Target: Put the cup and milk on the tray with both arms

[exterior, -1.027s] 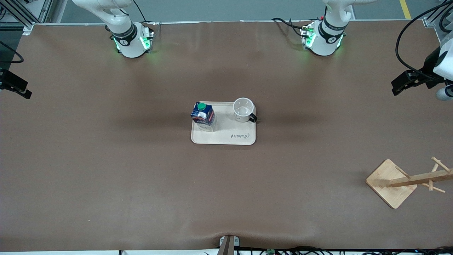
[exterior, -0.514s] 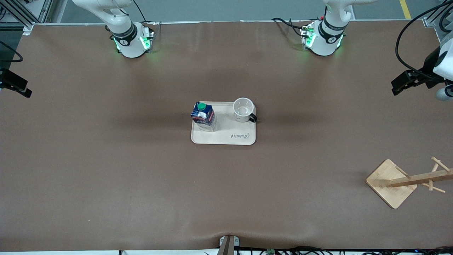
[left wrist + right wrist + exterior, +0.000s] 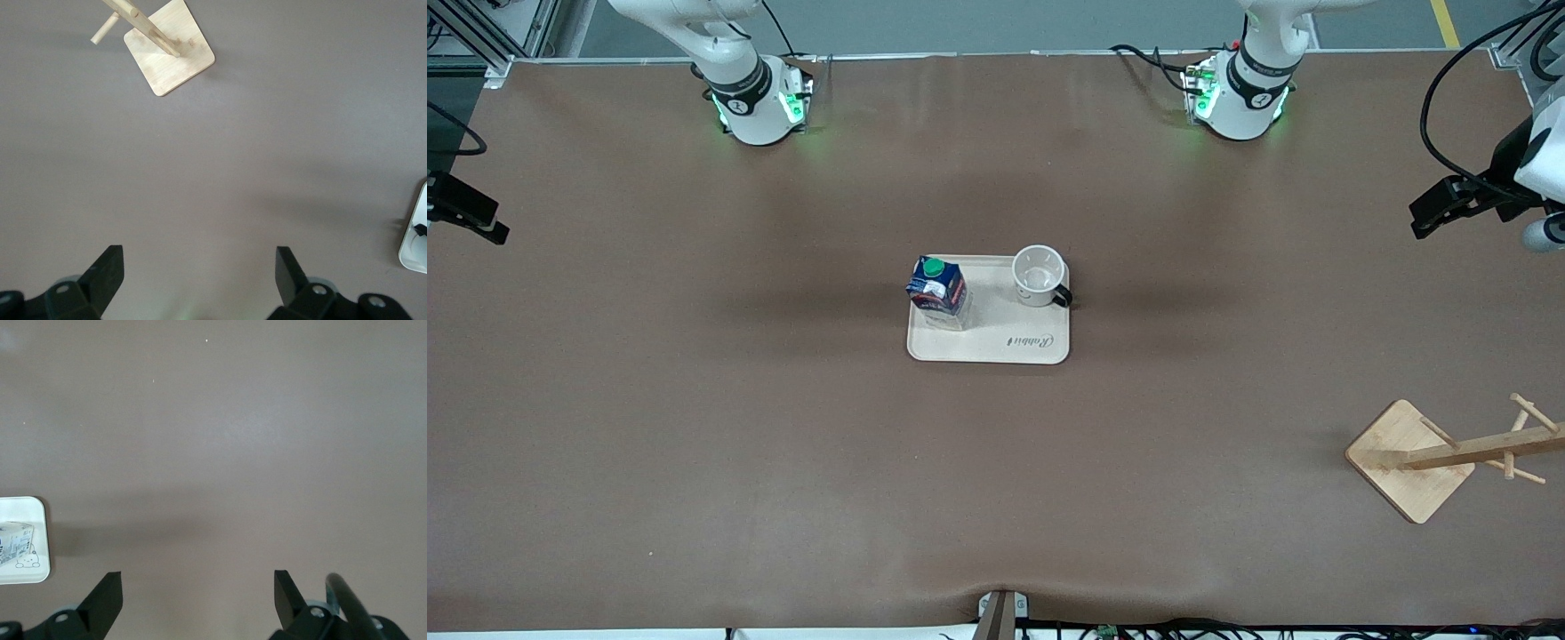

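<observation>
Milk (image 3: 936,292) and cup (image 3: 1040,276) stand on the tray (image 3: 996,348), well apart from both my grippers, left (image 3: 195,277) and right (image 3: 197,599), each spread wide over bare table. Risk: sweeping back could topple the carton.

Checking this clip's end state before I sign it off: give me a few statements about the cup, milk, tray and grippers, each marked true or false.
1. The milk stands upright on the tray. True.
2. The cup lies tipped over on the table. False: it stands upright on the tray.
3. The left gripper is open and empty. True.
4. The right gripper grips the milk. False: it is open over bare table.
5. The wooden stand sits on the tray. False: it stands on the table, toward the left arm's end.
</observation>
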Controlling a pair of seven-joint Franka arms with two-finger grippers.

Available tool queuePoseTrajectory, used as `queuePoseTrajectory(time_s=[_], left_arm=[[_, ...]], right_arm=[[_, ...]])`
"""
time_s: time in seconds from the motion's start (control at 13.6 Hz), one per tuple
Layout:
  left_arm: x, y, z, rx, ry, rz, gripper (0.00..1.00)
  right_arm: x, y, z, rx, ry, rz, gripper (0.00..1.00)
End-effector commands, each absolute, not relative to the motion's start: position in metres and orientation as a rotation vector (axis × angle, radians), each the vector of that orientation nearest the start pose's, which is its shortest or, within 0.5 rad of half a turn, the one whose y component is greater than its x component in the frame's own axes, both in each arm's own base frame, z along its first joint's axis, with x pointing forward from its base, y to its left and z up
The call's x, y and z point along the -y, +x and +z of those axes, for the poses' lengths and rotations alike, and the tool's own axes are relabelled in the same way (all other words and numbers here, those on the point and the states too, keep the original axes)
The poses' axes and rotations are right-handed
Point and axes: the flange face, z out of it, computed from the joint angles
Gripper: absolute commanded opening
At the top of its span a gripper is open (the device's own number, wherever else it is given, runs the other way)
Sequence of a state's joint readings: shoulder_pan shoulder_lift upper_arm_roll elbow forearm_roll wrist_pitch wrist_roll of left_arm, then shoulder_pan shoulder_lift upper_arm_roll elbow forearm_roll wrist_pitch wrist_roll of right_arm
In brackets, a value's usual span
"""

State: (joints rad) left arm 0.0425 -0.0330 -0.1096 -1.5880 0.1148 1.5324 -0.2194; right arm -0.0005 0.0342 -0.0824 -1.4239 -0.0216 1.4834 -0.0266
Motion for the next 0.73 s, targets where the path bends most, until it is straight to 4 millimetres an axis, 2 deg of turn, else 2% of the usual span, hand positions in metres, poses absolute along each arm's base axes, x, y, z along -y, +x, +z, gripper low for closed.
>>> queuePoseTrajectory(time_s=[0.0, 0.66], left_arm=[[0.0268, 0.5360, 0.6354, 0.247, -3.020, 0.013, 1.00], [0.0329, 0.5333, 0.6373, 0.203, -3.026, 0.026, 1.00]], right_arm=[[0.0488, 0.5499, 0.6739, -0.082, -3.156, -0.042, 1.00], [0.0491, 0.5478, 0.6708, -0.091, -3.152, -0.001, 1.00]])
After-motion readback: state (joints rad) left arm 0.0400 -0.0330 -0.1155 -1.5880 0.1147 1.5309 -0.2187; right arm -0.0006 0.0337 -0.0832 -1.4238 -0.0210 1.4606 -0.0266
